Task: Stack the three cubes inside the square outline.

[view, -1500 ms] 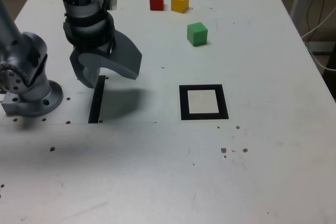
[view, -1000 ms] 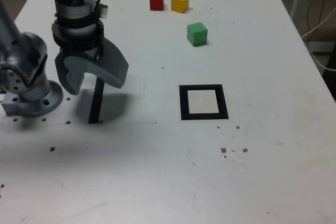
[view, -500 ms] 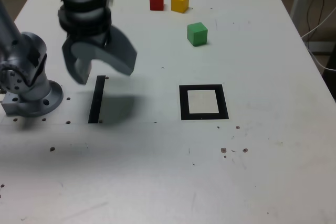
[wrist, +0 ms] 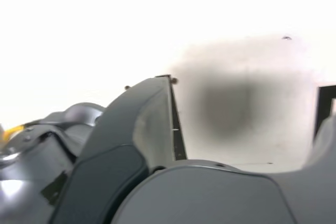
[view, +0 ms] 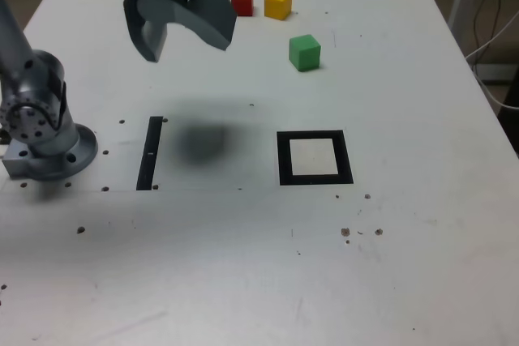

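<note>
Claw [view: 186, 34] spread wide and holding nothing, raised above the far left of the worktop [view: 219, 265], red cube [view: 242, 2], yellow cube [view: 278, 4] just beside it, green cube [view: 305, 53] set nearer, black square outline [view: 285, 160] lying nearer still.

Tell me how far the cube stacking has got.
Nothing looks done: the square outline has no cube in it. Nothing is in hand either; the open gripper hangs over the table with nothing between its jaws. All three are left to stack: the red cube, yellow cube and green cube sit apart on the table beyond the outline.
</note>
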Motion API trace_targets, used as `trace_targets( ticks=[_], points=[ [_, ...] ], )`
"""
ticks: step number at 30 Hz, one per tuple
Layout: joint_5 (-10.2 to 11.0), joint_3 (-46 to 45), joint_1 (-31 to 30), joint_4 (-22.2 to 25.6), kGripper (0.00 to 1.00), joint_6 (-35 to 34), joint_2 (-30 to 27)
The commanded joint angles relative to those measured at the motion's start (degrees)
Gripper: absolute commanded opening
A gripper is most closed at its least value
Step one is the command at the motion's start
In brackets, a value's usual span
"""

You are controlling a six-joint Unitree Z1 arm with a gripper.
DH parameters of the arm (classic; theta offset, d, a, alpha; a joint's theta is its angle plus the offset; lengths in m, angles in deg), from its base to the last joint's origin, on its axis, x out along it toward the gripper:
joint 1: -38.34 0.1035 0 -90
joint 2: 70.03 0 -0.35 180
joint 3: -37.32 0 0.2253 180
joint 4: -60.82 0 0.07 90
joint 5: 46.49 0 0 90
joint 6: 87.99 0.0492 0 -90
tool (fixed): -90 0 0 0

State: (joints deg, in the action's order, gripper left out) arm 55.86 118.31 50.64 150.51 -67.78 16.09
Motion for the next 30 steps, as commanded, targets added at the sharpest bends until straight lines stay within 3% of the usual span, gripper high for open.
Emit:
trace_targets(
  ticks=[1,9,17,25,30],
  points=[
    [0.14,2.29,3.67,1.07,1.0,3.37,2.35],
    [0.23,7.62,18.26,1.17,1.0,13.81,6.92],
    [2.46,17.51,29.11,1.44,1.0,25.77,12.77],
    [3.24,29.6,35.41,5.96,1.0,32.11,23.0],
    [1.56,37.17,38.28,8.18,1.0,33.08,28.28]
  ],
)
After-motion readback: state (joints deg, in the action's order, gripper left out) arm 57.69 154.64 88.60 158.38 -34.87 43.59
